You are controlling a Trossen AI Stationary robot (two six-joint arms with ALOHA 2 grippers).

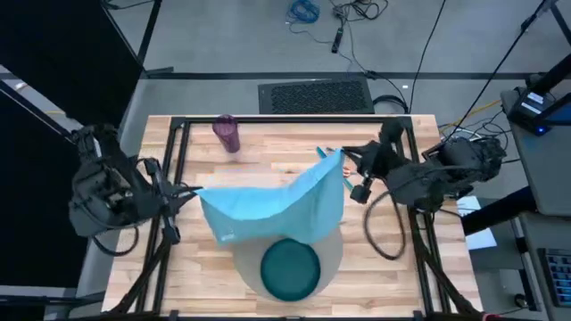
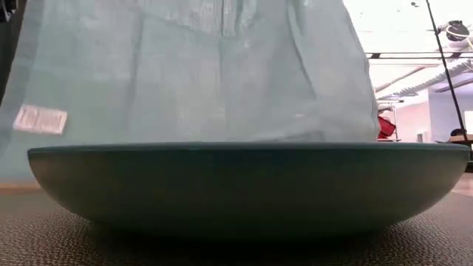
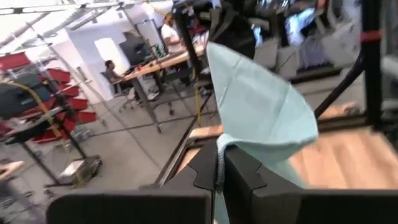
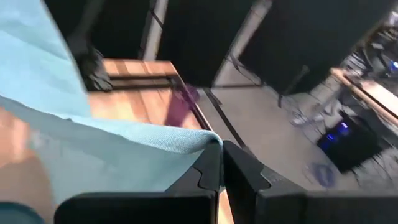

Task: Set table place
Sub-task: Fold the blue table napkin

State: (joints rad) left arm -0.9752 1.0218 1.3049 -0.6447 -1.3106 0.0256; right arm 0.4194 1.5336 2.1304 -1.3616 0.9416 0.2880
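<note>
A light-blue cloth napkin (image 1: 272, 207) is stretched in the air between my two grippers, above the middle of the table (image 1: 268, 160). My left gripper (image 1: 194, 191) is shut on its left corner and my right gripper (image 1: 343, 163) on its right corner. Nearer the front edge, a teal plate (image 1: 290, 267) sits on a round grey-beige mat (image 1: 334, 252). The napkin (image 2: 192, 74) hangs down behind the plate (image 2: 244, 188) and hides the mat's far part. A translucent purple cup (image 1: 227, 132) stands upright at the far left of the table. My left gripper pinches a corner of the napkin (image 3: 219, 152) between its two fingers, coming level from the table's left. The cloth rises from the fingers and runs off toward the other arm, lifted off the table. My right gripper pinches the opposite corner (image 4: 211, 144) between its two fingers, coming from the table's right. The napkin's upper edge (image 4: 124, 127) sags slightly from the fingers toward the left arm, and the cloth hangs below it.
Something small with teal and orange (image 1: 323, 152) lies on the table just beyond the napkin's right corner. Black frame bars (image 1: 174, 169) run along the table's sides. Bare wood shows at the far middle (image 1: 285, 143) and to the left of the mat (image 1: 178, 267).
</note>
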